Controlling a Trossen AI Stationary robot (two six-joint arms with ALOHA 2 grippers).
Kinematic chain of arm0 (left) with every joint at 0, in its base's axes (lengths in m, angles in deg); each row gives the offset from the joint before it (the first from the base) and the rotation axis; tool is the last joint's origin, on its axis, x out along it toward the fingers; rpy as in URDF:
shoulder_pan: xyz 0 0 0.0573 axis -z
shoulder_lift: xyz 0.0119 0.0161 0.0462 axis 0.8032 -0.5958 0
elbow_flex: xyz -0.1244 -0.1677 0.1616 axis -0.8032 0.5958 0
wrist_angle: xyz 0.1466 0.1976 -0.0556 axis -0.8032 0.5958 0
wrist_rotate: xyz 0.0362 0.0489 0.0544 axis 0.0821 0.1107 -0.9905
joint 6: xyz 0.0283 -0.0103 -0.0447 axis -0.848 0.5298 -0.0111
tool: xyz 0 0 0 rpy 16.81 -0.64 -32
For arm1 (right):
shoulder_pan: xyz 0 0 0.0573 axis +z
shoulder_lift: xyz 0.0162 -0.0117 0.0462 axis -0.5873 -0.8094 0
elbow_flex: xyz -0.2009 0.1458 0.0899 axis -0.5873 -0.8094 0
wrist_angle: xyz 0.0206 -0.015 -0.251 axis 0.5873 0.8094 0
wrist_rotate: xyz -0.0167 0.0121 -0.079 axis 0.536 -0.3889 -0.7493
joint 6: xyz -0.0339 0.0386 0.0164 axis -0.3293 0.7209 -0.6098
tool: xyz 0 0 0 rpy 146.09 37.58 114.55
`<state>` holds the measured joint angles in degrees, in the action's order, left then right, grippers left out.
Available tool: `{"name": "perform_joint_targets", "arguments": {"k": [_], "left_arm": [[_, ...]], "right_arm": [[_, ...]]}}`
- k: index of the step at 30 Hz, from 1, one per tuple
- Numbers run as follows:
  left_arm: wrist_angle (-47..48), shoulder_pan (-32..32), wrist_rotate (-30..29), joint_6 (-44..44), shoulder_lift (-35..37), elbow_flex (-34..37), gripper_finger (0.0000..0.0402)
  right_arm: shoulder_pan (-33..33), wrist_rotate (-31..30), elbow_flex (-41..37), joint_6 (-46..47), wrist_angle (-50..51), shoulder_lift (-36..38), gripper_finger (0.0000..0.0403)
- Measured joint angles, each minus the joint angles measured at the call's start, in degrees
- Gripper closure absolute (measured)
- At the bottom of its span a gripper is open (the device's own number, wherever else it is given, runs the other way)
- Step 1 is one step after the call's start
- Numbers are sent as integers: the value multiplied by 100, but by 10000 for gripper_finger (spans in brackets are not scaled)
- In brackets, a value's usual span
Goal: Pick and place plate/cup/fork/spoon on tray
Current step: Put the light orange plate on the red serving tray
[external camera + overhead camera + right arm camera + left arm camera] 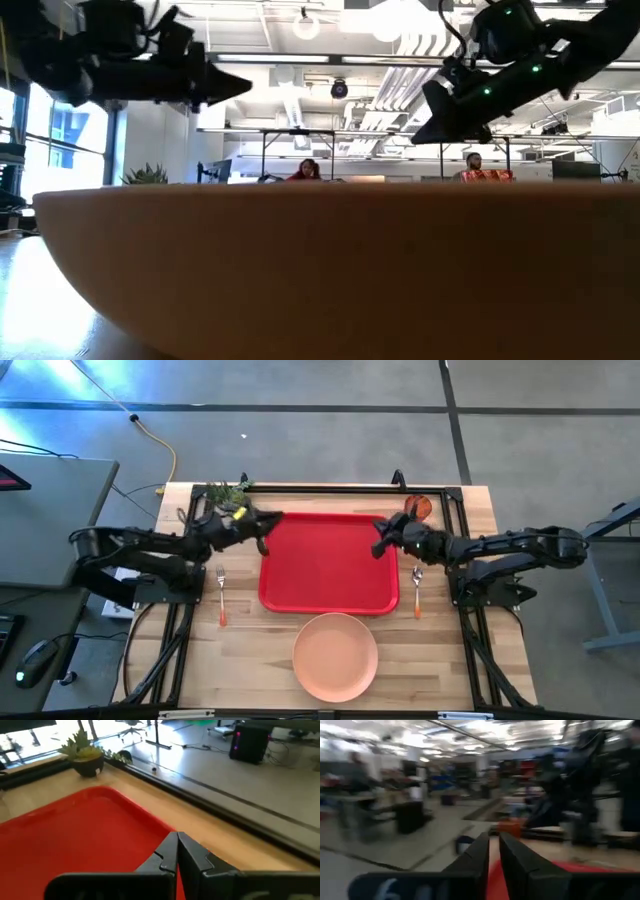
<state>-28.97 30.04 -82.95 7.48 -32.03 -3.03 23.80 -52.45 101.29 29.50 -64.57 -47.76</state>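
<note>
on the worktop, the tray (328, 565) sits in the middle toward the far edge, and as far as i can see nothing is on it yet, so i judge the task hardly started. the plate (335, 656) lies on bare wood just off the tray's near edge, close to the worktop's near edge. the fork (221, 596) lies beside the tray's left edge and the spoon (416, 591) beside its right edge, both on the wood with their orange handles toward the near edge. the cup (419, 506) stands near the far right corner, off the tray, and a small potted plant (227, 491) stands by the far edge. my left gripper (264, 542) hovers at the tray's far left corner, its jaws slightly apart and holding nothing in its wrist view. my right gripper (379, 547) hovers over the tray's right edge, jaws together and empty. all four pieces are left to move, as i read it. i can make out no brand, label or writing anywhere.
</note>
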Motion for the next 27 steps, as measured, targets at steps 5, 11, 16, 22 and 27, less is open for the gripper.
{"name": "perform_joint_targets", "arguments": {"k": [5, 11, 16, 22, 27], "left_arm": [[844, 789, 80, 750, -753, -846, 307], [3173, 1862, 224, 846, -1605, -2162, 259], [4477, 2582, 198, 1170, -2105, -2848, 243], [5653, 3318, 128, 2180, -2234, -3163, 246], [5719, 3948, -422, 3076, -2231, -3162, 250]], "right_arm": [[932, -854, 3, 800, 187, 104, 402], [1406, -1718, 548, 149, 496, 264, 402], [1461, -1743, 1195, 84, 1196, 253, 402], [1487, -1652, 1728, 572, 2101, 249, 402], [1526, -1495, 1812, 787, 2166, 249, 402]]}}
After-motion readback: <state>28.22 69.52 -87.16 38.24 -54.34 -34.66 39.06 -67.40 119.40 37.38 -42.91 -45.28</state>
